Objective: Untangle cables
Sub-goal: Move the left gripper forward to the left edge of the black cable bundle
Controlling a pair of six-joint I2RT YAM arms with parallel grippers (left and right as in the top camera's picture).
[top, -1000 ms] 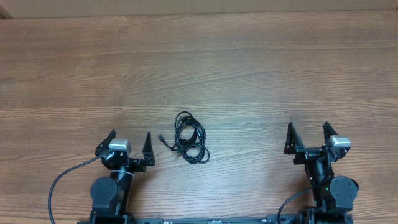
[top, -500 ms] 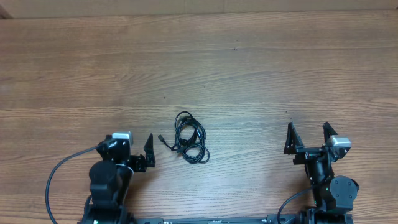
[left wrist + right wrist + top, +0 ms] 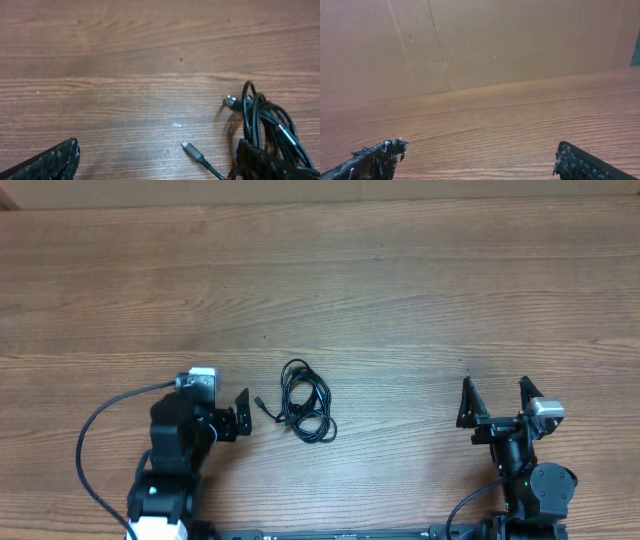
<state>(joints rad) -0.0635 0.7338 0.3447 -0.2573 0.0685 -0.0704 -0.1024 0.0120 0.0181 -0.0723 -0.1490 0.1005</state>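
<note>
Left fingers point(image 3: 50, 162): spread wide, empty, one tip just beside the tangle.
Right fingers point(image 3: 465, 402): spread wide, empty, well apart from it.
Cables point(image 3: 305, 408): thin black cords, one small looped tangle, middle of desk point(image 3: 400, 300); loose plug point(image 3: 186, 145) pokes left.

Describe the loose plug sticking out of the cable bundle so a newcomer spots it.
On the wooden table, between the left gripper and right gripper, lies a black coil of cables. A short tail runs from it toward the left gripper and ends in a small plug. Unlike the other plug, tucked against the coil, it lies alone on bare wood.
</note>
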